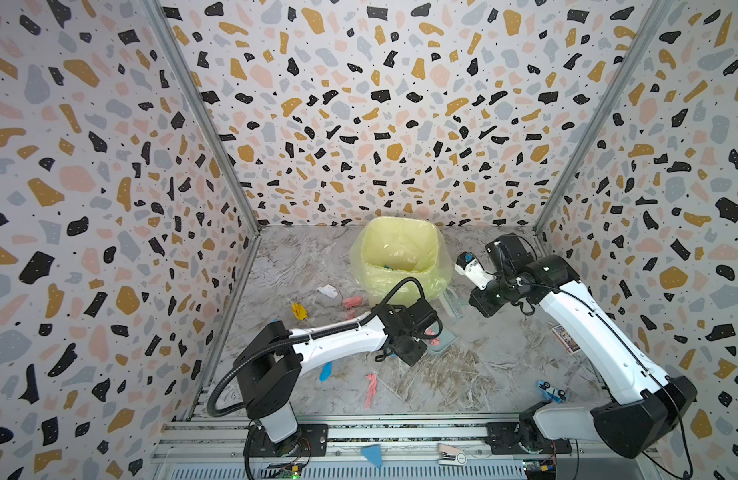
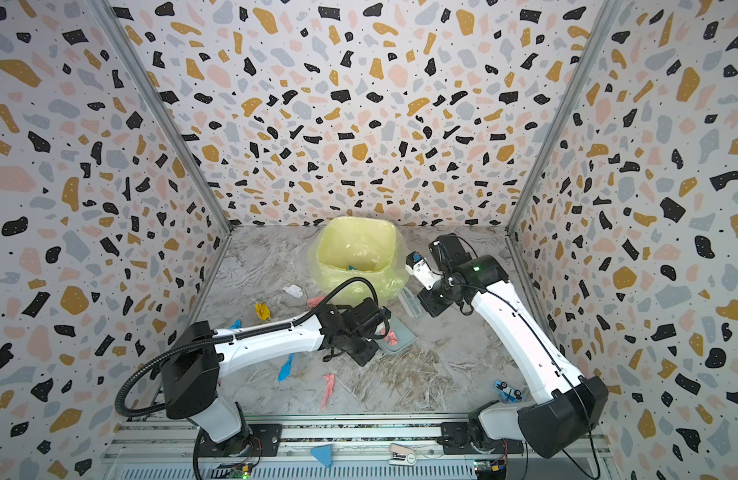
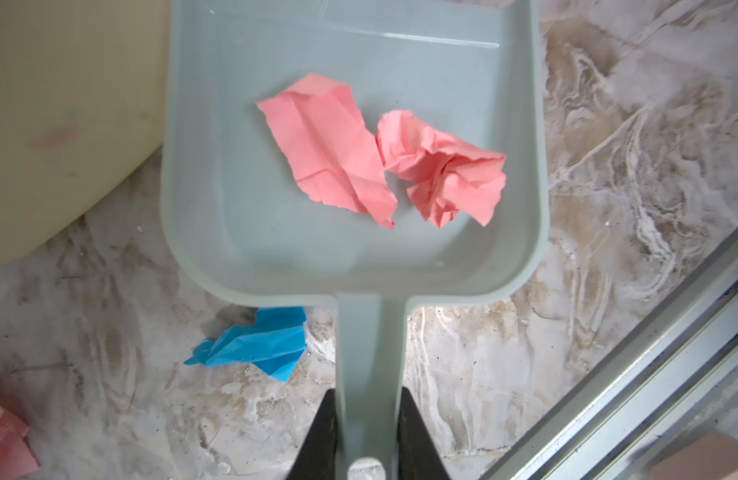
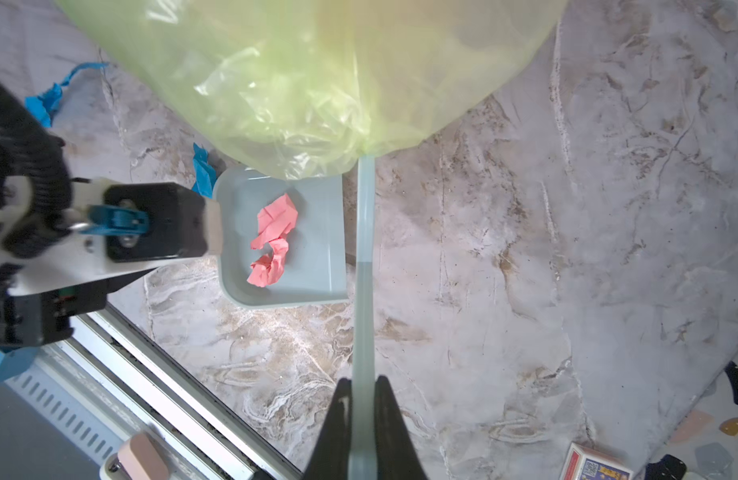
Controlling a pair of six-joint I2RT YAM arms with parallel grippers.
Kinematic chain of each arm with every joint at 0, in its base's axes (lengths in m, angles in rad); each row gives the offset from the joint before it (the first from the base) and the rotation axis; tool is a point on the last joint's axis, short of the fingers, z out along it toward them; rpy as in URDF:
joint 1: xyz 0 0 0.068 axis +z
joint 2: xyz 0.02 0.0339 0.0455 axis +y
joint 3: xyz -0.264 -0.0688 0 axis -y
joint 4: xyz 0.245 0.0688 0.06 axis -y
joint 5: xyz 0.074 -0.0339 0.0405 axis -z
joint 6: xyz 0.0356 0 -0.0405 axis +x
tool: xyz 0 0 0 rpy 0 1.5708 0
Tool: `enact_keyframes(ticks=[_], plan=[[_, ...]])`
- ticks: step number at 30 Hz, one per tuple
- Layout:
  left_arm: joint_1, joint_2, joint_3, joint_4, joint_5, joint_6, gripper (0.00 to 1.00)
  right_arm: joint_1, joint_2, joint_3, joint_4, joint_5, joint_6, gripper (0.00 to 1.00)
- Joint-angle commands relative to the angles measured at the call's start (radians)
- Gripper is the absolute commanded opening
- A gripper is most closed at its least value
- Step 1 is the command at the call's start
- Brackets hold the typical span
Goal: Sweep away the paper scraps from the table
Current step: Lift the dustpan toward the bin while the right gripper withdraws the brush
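Both top views show the marble table (image 1: 475, 374), and on it, beyond both pincers, a bin (image 1: 400, 257) lined with a yellow-green bag (image 4: 301, 83). A grey-green dustpan (image 3: 217, 208) extends straight ahead of the left pincer (image 3: 366, 392), whose black fingers (image 3: 317, 436) are clamped on the pan's stem. The right pincer (image 4: 363, 380) is closed on a slim pale handle (image 4: 364, 249) that runs ahead of it to the bag's edge, passing just beside the dustpan's open lip. Of the paper scraps, two pink ones (image 3: 330, 149) lie touching inside the pan. A blue one (image 3: 255, 343) lies on the table just beside the stem, near the left pincer. White (image 1: 328, 291), yellow (image 1: 299, 311) and pink (image 1: 352, 301) pieces lie well apart from the left pincer, beside its arm. Blue (image 1: 325, 370) and pink (image 1: 370, 390) ones lie on the arm's other side.
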Motion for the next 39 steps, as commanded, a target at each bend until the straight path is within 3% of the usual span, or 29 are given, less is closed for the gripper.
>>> enact_keyframes(ticks=[1,17,27,33,39], plan=[[-0.002,-0.071,-0.027,0.013,-0.011,-0.014,0.08,-0.041,-0.037,-0.015,0.027,-0.076,-0.01,0.0],[-0.063,-0.37,-0.121,-0.019,-0.081,-0.04,0.08,-0.216,-0.107,-0.084,0.103,-0.196,-0.021,0.0],[-0.086,-0.5,-0.092,-0.136,-0.144,-0.149,0.08,-0.314,-0.203,-0.252,0.197,-0.292,0.201,0.0],[-0.14,-0.539,-0.1,-0.199,-0.147,-0.219,0.08,-0.396,-0.21,-0.343,0.245,-0.376,0.245,0.0],[-0.217,-0.583,-0.159,-0.183,-0.155,-0.305,0.08,-0.402,-0.191,-0.352,0.303,-0.433,0.278,0.0]])
